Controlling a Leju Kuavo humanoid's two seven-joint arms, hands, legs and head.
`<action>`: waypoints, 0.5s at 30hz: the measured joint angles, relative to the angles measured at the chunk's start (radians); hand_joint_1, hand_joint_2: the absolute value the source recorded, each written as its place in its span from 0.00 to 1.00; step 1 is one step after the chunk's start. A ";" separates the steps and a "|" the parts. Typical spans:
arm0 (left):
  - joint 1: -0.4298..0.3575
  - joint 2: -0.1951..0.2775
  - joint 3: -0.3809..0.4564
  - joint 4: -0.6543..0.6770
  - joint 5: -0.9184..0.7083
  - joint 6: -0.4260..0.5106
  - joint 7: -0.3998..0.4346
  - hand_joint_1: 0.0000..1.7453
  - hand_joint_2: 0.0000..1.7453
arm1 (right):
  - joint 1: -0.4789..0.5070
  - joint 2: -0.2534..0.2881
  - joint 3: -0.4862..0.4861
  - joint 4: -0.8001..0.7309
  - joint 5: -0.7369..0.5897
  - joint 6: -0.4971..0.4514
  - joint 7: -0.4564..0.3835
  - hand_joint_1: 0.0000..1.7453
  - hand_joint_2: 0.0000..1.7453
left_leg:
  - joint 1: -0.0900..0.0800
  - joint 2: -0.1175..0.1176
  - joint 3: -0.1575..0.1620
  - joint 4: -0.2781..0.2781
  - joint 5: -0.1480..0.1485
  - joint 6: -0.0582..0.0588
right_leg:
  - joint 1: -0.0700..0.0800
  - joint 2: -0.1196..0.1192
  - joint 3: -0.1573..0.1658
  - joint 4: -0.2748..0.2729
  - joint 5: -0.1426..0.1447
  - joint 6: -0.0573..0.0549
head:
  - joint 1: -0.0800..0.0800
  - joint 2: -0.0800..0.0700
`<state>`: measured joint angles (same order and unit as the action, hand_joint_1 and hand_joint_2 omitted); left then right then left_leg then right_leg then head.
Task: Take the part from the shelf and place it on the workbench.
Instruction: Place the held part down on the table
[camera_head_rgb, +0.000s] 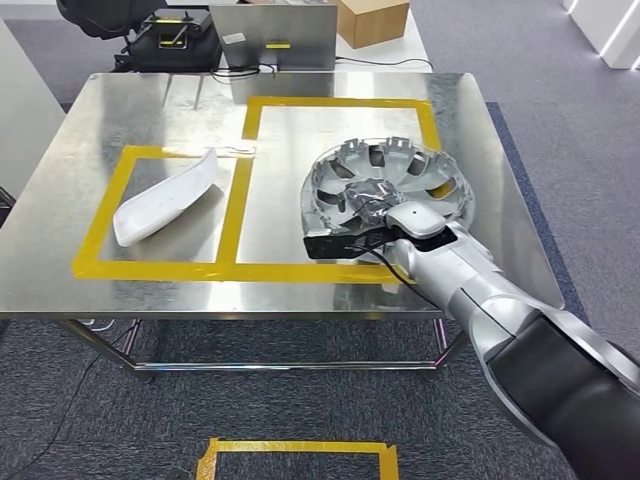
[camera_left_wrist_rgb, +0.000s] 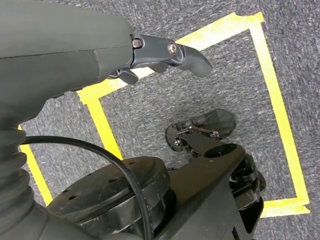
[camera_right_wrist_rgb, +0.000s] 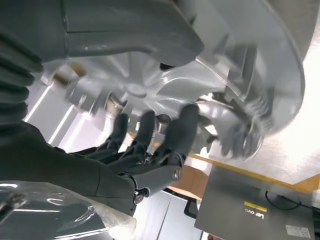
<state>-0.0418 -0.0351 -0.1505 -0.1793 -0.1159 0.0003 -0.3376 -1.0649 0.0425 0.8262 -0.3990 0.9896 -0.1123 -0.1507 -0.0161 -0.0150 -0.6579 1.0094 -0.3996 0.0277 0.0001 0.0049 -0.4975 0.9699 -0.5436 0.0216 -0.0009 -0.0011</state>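
Bare steel and a yellow tape strip between the white trim piece (camera_head_rgb: 166, 196) and wheel cover (camera_head_rgb: 389, 190) (laptop (camera_head_rgb: 273, 35) is behind the back edge).

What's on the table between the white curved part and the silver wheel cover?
In the head view, only bare steel and a yellow tape strip separate the white part from the wheel cover.

1. We see bright, even overhead light; the steel counter (camera_head_rgb: 90, 250) mirrors it in soft pale glare.
2. Our right wrist view is motion-blurred: the wheel cover (camera_right_wrist_rgb: 241, 75) smears, with blown-out white beside it.
3. Our left wrist view is sharp on the carpet (camera_left_wrist_rgb: 188, 90) and softer on the near robot hand (camera_left_wrist_rgb: 166, 55).
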 joint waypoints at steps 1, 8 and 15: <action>0.000 0.000 0.000 0.000 0.000 0.000 0.000 0.00 0.00 | 0.000 0.000 0.000 0.000 -0.001 -0.002 -0.001 0.00 0.00 | 0.000 0.000 0.000 0.000 0.000 0.000 | 0.000 0.000 0.000 0.000 0.000 0.000 | 0.000 0.000; -0.005 -0.002 0.000 0.000 -0.010 0.009 0.014 0.00 0.00 | 0.007 0.008 -0.065 -0.059 -0.093 -0.182 -0.083 0.00 0.00 | -0.003 0.000 0.002 0.003 -0.002 0.006 | -0.002 0.000 0.004 -0.004 0.003 0.006 | 0.000 0.000; -0.003 -0.008 0.017 0.000 0.018 0.011 0.004 0.00 0.00 | 0.201 0.002 -0.277 -0.502 -0.441 -0.216 -0.180 0.00 0.00 | 0.009 0.008 0.030 -0.037 0.011 0.026 | -0.007 0.000 -0.103 0.231 -0.127 0.026 | 0.004 0.000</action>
<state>-0.0443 -0.0430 -0.1333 -0.1793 -0.0980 0.0115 -0.3336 -0.8635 0.0442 0.5494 -0.9007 0.5488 -0.3279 -0.3311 -0.0070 -0.0072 -0.6283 0.9729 -0.3884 0.0536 -0.0067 0.0053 -0.6003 1.2012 -0.6708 0.0478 0.0032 -0.0012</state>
